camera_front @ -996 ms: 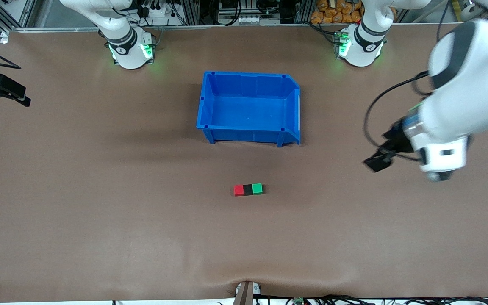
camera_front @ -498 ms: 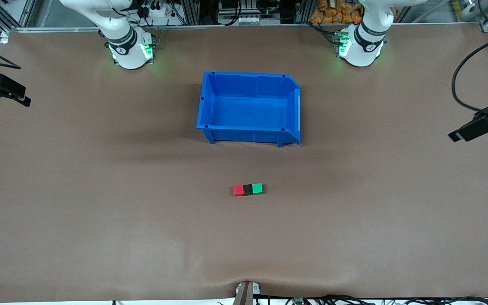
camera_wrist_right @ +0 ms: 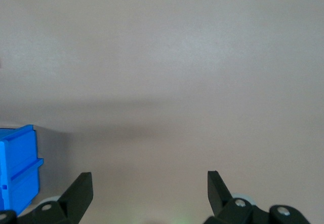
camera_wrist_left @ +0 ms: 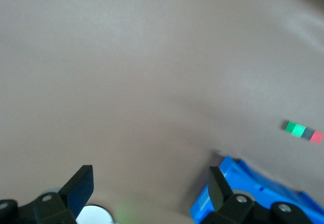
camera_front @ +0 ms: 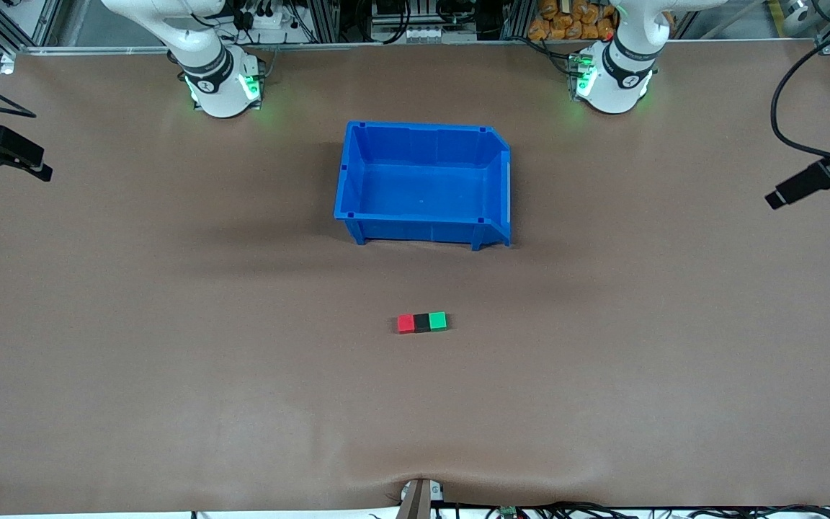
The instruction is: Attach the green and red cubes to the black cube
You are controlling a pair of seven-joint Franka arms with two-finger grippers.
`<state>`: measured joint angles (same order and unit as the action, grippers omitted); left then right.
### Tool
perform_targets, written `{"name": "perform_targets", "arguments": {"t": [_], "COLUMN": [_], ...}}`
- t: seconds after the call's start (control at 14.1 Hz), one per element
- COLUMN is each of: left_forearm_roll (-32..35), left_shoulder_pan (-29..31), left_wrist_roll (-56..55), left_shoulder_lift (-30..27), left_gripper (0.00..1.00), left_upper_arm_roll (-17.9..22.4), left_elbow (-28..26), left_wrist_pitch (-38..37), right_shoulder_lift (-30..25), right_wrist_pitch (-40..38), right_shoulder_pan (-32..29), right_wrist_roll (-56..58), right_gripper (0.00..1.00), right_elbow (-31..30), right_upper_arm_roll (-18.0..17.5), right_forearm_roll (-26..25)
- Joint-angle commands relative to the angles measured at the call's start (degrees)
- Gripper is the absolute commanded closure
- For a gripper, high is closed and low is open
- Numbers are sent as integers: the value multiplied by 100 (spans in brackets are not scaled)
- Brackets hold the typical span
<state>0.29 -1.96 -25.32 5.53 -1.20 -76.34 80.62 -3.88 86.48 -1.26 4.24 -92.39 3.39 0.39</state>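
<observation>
Away from both empty grippers' spread jaws, well apart, lie the joined cubes [camera_front: 422, 322].

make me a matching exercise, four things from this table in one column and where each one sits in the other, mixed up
Things:
1. red cube
2. green cube
3. black cube
4. blue bin

Places:
A. between the two coloured cubes, touching both
B. end of the row toward the left arm's end of the table
C. farther from the front camera than the row of cubes
D. end of the row toward the right arm's end of the table

Pairs: 1-D, 2-B, 3-A, 4-C
</observation>
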Motion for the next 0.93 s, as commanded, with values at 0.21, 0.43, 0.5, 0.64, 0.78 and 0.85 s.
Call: {"name": "perform_targets", "arguments": {"t": [0.21, 0.43, 0.5, 0.64, 0.78, 0.85], "left_forearm_roll": [103, 226, 226, 235, 235, 235], "left_shoulder_pan": [-191, -182, -182, -138, -138, -173], "left_wrist_roll": [527, 563, 676, 1132, 1336, 1354], "left_shoulder_lift": [-947, -1237, -1238, -1247, -1247, -1230], "left_gripper": [0, 0, 0, 0, 0, 0], "left_upper_arm_roll": [120, 76, 67, 58, 59, 58], "left_elbow": [-1224, -1506, -1507, -1515, -1489, -1480], "left_wrist_pitch": [375, 375, 367, 297, 183, 165], "right_shoulder_lift": [54, 54, 54, 54, 54, 54], "right_wrist_pitch": [-78, -78, -78, -78, -78, -78], "right_shoulder_pan": [-50, -50, -50, -50, -59, -59], "right_wrist_roll": [24, 24, 24, 24, 24, 24], "right_gripper": [0, 0, 0, 0, 0, 0], "right_elbow": [124, 124, 124, 116, 116, 116], "right_upper_arm_roll": [-14, -14, -14, -14, -14, -14], "right_forearm_roll": [92, 92, 92, 92, 92, 92]}}
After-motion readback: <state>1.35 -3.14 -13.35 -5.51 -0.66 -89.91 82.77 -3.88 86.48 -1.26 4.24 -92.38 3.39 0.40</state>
